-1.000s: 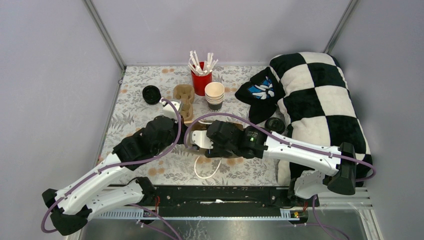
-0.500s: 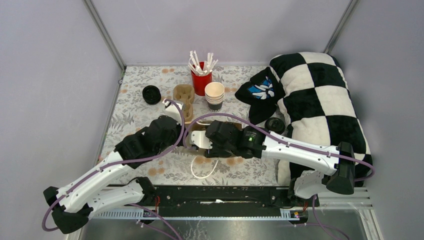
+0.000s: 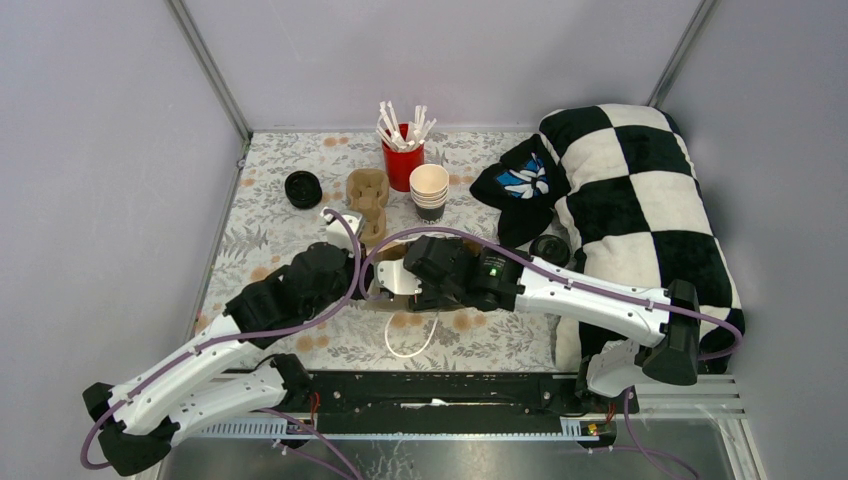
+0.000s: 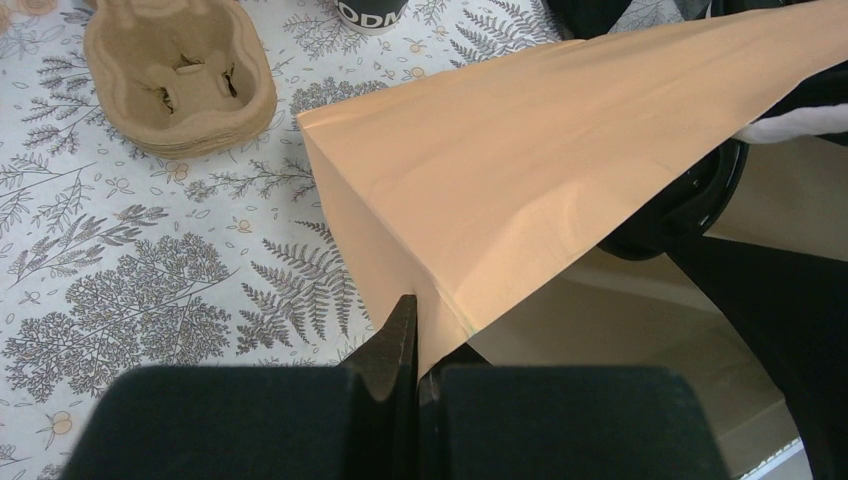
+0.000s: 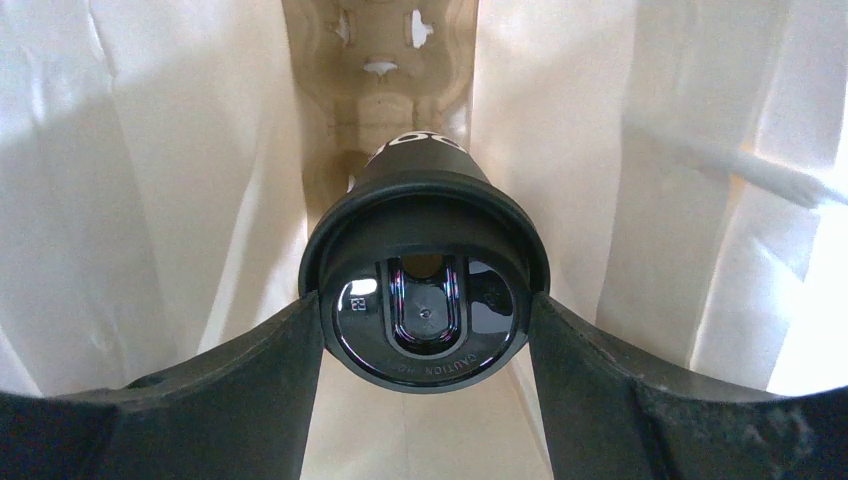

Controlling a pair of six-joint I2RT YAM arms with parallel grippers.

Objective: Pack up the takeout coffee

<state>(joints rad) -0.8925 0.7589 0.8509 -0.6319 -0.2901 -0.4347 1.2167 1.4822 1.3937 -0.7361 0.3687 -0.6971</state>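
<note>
A brown paper bag stands upright mid-table with its mouth open. My left gripper is shut on the edge of the bag's mouth. My right gripper reaches inside the bag, shut on a takeout coffee cup with its fingers against the sides of the black lid. A cardboard carrier sits at the bag's bottom, below the cup. In the top view both wrists meet over the bag, and the held cup is hidden. Another round black-lidded thing rests by the pillow.
A stack of cardboard carriers lies just beyond the bag. Behind it stand lidless cream cups and a red cup of white sticks. A black lid-like disc is far left. A checkered pillow and dark cloth fill the right.
Both wrists have barely moved. The left still pinches the bag's edge, and the right still holds the cup.
</note>
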